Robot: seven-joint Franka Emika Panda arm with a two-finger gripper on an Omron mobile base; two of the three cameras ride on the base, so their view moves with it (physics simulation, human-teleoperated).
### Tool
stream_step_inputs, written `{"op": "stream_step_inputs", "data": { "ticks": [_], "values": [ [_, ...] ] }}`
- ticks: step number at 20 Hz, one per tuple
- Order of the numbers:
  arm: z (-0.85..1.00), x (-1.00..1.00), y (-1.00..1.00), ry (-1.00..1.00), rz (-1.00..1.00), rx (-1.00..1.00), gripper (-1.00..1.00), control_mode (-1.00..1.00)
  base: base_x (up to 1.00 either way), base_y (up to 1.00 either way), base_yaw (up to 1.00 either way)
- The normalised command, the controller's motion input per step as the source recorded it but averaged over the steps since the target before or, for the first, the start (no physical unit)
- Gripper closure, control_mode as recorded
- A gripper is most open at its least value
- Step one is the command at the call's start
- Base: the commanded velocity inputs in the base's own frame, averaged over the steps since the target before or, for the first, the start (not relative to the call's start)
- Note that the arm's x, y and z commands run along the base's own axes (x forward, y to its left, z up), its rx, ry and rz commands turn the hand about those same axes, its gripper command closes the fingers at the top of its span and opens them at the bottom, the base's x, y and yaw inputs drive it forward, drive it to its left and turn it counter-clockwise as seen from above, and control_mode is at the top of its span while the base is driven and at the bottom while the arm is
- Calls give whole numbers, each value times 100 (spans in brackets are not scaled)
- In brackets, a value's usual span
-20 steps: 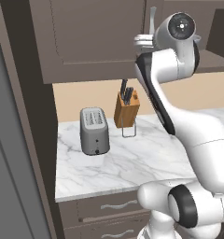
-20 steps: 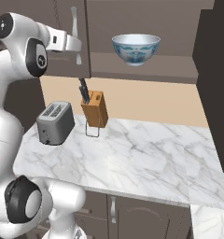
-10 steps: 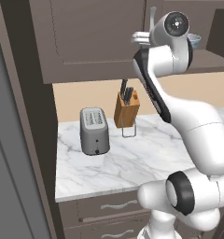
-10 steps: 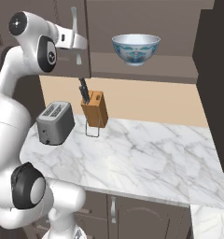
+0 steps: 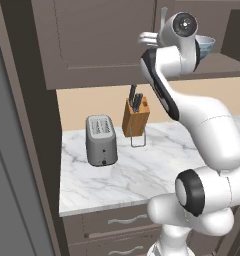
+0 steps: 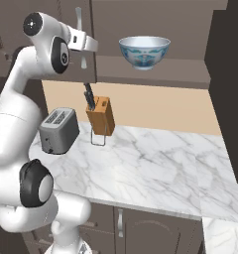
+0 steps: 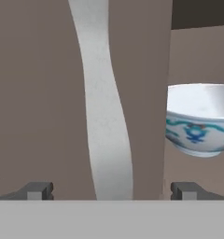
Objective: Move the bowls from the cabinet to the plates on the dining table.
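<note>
A white bowl with a blue pattern stands upright on the open shelf of the dark cabinet; its rim also peeks out behind the arm. My gripper is raised to the closed cabinet door, left of the bowl. In the hand view the gripper is open, and the door's curved silver handle runs up between the fingertips without touching them. The bowl sits past the door's edge on the right. The plates and the dining table are out of view.
Below the cabinet a marble counter carries a grey toaster and a wooden knife block. Drawers with wavy pulls sit under it. A tall dark panel stands at the left.
The arm's upper joints have risen a little and the gripper has edged closer to the door handle. The jaws have stayed open and the bowl has not moved.
</note>
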Motion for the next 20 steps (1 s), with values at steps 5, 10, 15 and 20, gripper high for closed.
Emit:
{"op": "stream_step_inputs", "data": {
  "ticks": [5,10,15,20],
  "values": [
    [-15,31,0,0,0,1,-100,-100,0,0,0],
    [-16,37,0,0,0,1,-100,-100,0,0,0],
    [-19,32,0,0,0,3,100,-100,0,0,0],
    [-23,38,0,0,0,5,100,-100,0,0,0]
  ]
}}
